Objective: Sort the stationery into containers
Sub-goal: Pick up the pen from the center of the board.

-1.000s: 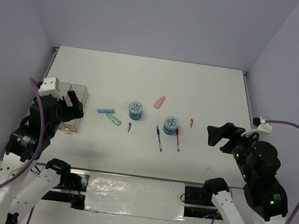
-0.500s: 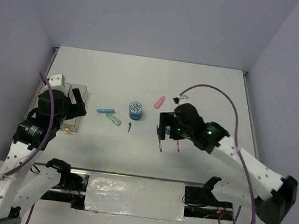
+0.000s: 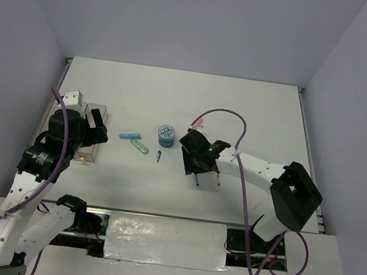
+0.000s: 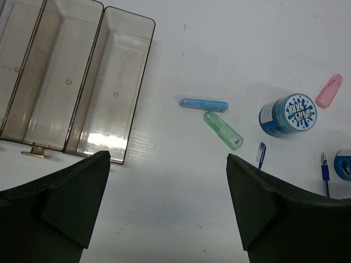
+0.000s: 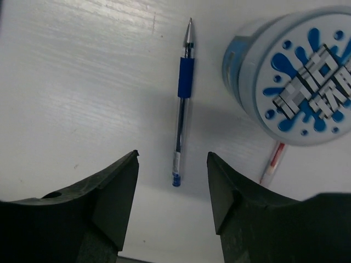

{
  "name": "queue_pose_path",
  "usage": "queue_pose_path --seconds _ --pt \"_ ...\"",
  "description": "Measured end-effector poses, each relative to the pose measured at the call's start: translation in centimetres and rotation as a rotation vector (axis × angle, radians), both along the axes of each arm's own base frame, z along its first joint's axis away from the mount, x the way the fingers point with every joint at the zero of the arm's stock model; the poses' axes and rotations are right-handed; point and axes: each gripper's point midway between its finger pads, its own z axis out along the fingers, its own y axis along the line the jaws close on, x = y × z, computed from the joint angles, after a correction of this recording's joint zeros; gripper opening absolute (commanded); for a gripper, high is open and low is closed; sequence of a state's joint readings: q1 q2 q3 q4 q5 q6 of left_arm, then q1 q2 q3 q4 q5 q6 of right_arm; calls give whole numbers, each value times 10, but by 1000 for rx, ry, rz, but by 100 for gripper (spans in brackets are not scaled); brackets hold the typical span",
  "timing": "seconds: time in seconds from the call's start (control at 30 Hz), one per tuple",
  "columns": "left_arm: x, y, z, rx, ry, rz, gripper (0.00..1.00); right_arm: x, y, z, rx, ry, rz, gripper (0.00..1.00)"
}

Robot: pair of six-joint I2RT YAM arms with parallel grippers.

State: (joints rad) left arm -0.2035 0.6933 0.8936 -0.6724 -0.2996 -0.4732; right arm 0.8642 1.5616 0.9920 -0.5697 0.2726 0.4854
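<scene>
Reaching in from the right edge, the right arm has swung to the middle of the white table (image 3: 256, 107). Its black right end effector (image 3: 197, 159) now hangs low over the pens, while the left arm has barely shifted.

Seen from above, the black left end effector (image 3: 93, 130) hovers over the row of clear amber-tinted plastic bins (image 3: 100, 109) at 9 o'clock on the table. From the round blue tub with a patterned white top (image 3: 166, 133), the light-blue oblong bar (image 3: 129, 136) and the green oblong bar (image 3: 140, 147) lie toward 8 o'clock. The pink oblong bar (image 3: 197, 122) lies at 2 o'clock, partly behind a purple cable. The thin red pen (image 3: 219, 179) pokes out at 5 o'clock from the right end effector.

At the left wrist, the left end effector (image 4: 167, 181) is released, its jaws wide and holding nothing. The bins (image 4: 126, 82) sit at 11 o'clock and no stationery shows in them. It probably waits there so that it stays out of the other arm's way.

At the right wrist, the fingers (image 5: 118, 192) straddle the rear end of the thin blue pen (image 5: 182, 104), which lies with its tip at 12 o'clock. Neither finger touches it, but the right end effector (image 5: 173, 156) is closing, and the gap looks set for a pinch. A second blue tub (image 5: 299, 82) stands just beside the pen at 2 o'clock, with the red pen (image 5: 272, 163) below it. Taking the pen by its end likely keeps the fingers off that tub.
</scene>
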Motion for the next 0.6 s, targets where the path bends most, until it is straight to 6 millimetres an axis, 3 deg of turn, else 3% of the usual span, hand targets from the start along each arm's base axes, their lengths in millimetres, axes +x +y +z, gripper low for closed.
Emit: queue_pose_path --seconds 0.3,0.6 --pt "-1 -3 1 -10 -6 -15 99 4 14 -36 1 55 17 59" --pt "-1 -4 2 -12 -6 -23 99 8 16 -41 39 44 13 53"
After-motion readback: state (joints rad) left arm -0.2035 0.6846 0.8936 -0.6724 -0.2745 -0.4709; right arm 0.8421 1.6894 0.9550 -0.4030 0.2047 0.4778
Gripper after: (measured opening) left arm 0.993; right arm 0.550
